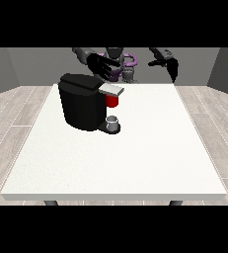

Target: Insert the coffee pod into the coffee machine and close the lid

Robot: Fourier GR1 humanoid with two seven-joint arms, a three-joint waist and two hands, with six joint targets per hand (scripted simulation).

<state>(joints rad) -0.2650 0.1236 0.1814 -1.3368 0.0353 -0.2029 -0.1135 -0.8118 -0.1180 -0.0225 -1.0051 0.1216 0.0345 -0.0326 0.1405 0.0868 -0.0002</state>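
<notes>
coffee machine: black, on tabletop, lid flap out over red thing at the machine
grey thing: on machine base, maybe cup
robot hand at view's left: fingers spread, holds nothing, above lid, likely to press it
robot hand at view's right: idle, fingers unclear

Machine at the table's far left, hands behind it.
The coffee machine stands on the table; a cup, perhaps, sits at its base. One hand hovers behind it, the other hand far right.

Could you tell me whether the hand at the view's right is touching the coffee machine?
No, the hand at the view's right hangs in the air, well apart from the coffee machine.
</notes>
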